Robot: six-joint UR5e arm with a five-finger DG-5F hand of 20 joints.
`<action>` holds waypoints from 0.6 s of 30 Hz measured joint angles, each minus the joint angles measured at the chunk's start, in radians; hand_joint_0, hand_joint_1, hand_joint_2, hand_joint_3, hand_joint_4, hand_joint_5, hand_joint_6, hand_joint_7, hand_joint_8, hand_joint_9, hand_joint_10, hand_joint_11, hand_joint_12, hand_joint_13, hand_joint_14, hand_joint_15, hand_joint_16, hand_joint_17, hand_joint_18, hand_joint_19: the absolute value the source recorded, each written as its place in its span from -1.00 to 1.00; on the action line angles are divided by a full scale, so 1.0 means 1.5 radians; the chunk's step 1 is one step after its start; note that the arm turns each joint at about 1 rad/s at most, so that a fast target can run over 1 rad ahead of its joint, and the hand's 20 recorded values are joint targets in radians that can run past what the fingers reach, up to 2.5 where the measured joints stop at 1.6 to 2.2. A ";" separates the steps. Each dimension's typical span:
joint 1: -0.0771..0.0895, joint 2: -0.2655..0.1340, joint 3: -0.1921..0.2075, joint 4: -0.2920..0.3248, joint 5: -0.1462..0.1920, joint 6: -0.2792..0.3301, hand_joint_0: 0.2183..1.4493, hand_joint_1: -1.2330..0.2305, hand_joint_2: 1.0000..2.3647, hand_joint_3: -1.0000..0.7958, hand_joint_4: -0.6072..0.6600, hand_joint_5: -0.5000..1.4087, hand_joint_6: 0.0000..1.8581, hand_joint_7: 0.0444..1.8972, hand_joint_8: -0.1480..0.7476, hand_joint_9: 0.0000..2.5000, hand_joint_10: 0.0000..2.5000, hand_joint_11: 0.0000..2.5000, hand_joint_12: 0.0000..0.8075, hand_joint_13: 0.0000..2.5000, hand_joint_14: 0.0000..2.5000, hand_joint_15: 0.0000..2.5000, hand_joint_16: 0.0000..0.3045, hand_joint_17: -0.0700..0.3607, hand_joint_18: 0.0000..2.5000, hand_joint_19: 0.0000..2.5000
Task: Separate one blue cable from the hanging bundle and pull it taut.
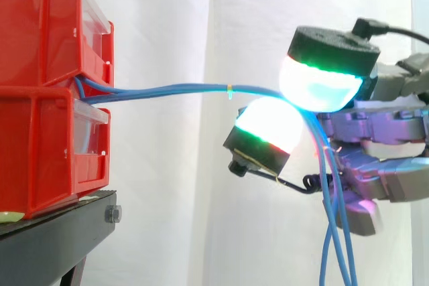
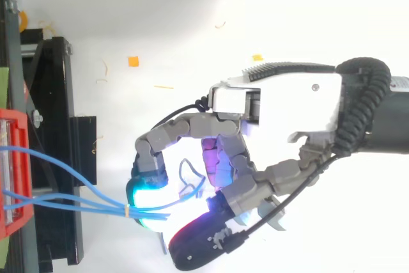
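Two bins (image 1: 40,132) are sitting stacked on a stand (image 1: 60,232) at the side view's left. Blue cables (image 1: 167,90) are coming out between them and running nearly level to the hand (image 1: 389,145), whose pads (image 1: 318,88) are pinching the bundle. Past the pads the cables are hanging down. A yellow tie (image 1: 229,90) is ringing them just before the pads.

From above, the hand (image 2: 281,103) is reaching in from the right with its fingers curled. The cables (image 2: 108,207) are fanning from the bins (image 2: 16,119) and meeting at the tie (image 2: 128,211) beside the pads.
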 measured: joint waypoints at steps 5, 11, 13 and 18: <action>0.001 0.007 0.002 -0.013 0.002 -0.008 -0.11 -0.37 -0.97 -0.06 -0.17 -0.31 -0.46 0.33 -0.43 0.57 -0.98 -0.65 -0.33 0.18 -0.98 -0.37 -0.72 -0.23 -0.16 -0.33; 0.001 0.009 0.012 -0.034 0.003 -0.010 -0.10 -0.37 -0.98 -0.07 -0.17 -0.31 -0.46 0.33 -0.43 0.57 -0.98 -0.65 -0.33 0.18 -0.98 -0.36 -0.72 -0.23 -0.17 -0.33; 0.001 0.009 0.015 -0.041 0.003 -0.010 -0.10 -0.37 -0.97 -0.08 -0.17 -0.31 -0.46 0.33 -0.43 0.57 -0.98 -0.65 -0.33 0.18 -0.98 -0.37 -0.72 -0.23 -0.17 -0.33; 0.001 0.009 0.018 -0.049 0.003 -0.010 -0.14 -0.43 -0.98 -0.13 -0.18 -0.32 -0.46 0.34 -0.41 0.56 -0.98 -0.63 -0.33 0.18 -0.98 -0.37 -0.72 -0.23 -0.16 -0.35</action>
